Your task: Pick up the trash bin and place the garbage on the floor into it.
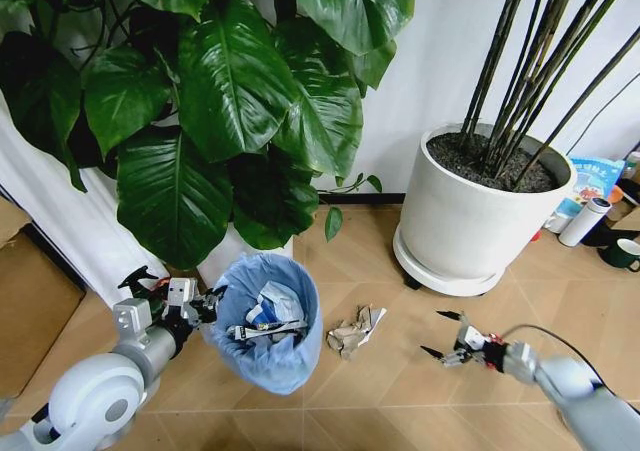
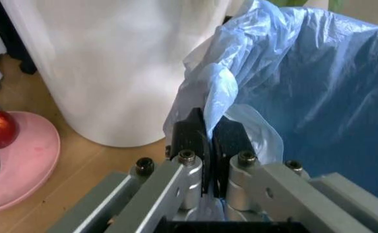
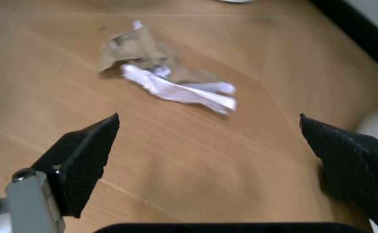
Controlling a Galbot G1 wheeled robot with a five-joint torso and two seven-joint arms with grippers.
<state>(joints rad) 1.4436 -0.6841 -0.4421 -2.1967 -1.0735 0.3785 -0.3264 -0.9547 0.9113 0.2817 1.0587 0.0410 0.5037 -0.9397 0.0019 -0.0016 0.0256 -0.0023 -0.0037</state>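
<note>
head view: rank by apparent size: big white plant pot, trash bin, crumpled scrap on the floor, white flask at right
1. White plant pot, largest.
2. Trash bin, held at its bag rim by the left gripper.
3. Crumpled scrap.
4. White flask. It looks close to the scrap and stands farther back, so 3 and 4 are unsure.

The trash bin [image 1: 268, 321] wears crinkled translucent plastic; the floor [image 1: 400, 391] looks smooth wood; the garbage [image 1: 355, 331] is crumpled paper.

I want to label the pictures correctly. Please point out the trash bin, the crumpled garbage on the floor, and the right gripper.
trash bin [image 1: 275, 356]: head view, on the blue bag over its front wall.
garbage [image 1: 354, 333]: head view, middle of the crumpled scrap.
right gripper [image 1: 436, 335]: head view, midway between its open fingertips.
</note>
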